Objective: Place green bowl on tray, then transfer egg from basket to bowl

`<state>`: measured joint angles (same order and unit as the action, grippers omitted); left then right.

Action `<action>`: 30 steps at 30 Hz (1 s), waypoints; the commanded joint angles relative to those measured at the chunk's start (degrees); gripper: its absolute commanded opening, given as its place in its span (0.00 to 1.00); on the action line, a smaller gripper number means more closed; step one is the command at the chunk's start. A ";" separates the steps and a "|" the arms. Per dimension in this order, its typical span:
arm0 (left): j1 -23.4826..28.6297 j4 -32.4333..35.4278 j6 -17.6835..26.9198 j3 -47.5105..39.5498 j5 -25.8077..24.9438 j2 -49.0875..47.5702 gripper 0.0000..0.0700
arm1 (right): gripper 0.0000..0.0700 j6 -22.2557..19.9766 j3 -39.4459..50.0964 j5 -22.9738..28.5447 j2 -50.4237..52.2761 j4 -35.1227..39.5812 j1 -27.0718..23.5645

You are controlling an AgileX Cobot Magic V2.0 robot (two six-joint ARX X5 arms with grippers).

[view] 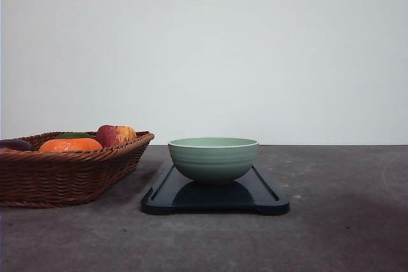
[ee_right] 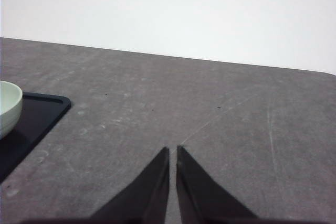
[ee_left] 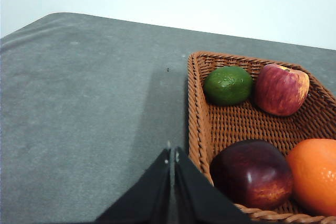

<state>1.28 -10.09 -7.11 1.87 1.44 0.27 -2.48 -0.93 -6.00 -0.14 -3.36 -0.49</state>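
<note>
Green bowl (view: pixel 213 158) sits upright on the tray (view: pixel 268 200), basket (view: pixel 70 176) just beside to the left. Left claw (ee_left: pixel 171 157) and right claw (ee_right: pixel 172 153) both closed, empty, above bare surface (view: pixel 344 221). No egg identifiable among the basket's contents. Risk: the left claw seizes the wrong item, or snags the braided rim on entry.

Bare grey table (ee_right: pixel 210 108) lies open ahead of the closed right gripper (ee_right: pixel 172 153), with the tray (ee_right: pixel 37 116) and green bowl (ee_right: pixel 8 106) off to one side, while the closed left gripper (ee_left: pixel 171 153) sits beside the basket (ee_left: pixel 197 114), crowded with fruit (ee_left: pixel 252 174).
</note>
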 commanded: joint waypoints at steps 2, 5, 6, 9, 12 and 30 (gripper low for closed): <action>0.11 0.74 -0.17 -1.09 0.15 -0.07 0.00 | 0.02 0.96 0.24 0.04 -0.07 0.74 -0.13; 0.11 0.74 -0.17 -1.09 0.15 -0.07 0.00 | 0.02 0.97 0.24 0.04 -0.07 0.74 -0.13; 0.11 0.74 -0.17 -1.09 0.15 -0.07 0.00 | 0.02 0.98 0.24 0.04 -0.07 0.74 -0.13; 0.11 0.74 -0.18 -1.09 0.15 -0.07 0.00 | 0.02 0.96 0.24 0.04 -0.07 0.74 -0.13; 0.11 0.74 -0.17 -1.09 0.15 -0.07 0.00 | 0.02 0.97 0.24 0.03 -0.07 0.74 -0.13; 0.11 0.74 -0.17 -1.09 0.15 -0.07 0.00 | 0.02 0.97 0.24 0.04 -0.07 0.74 -0.13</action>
<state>1.28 -10.09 -7.11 1.87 1.43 0.27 -2.48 -0.93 -5.99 -0.14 -3.36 -0.49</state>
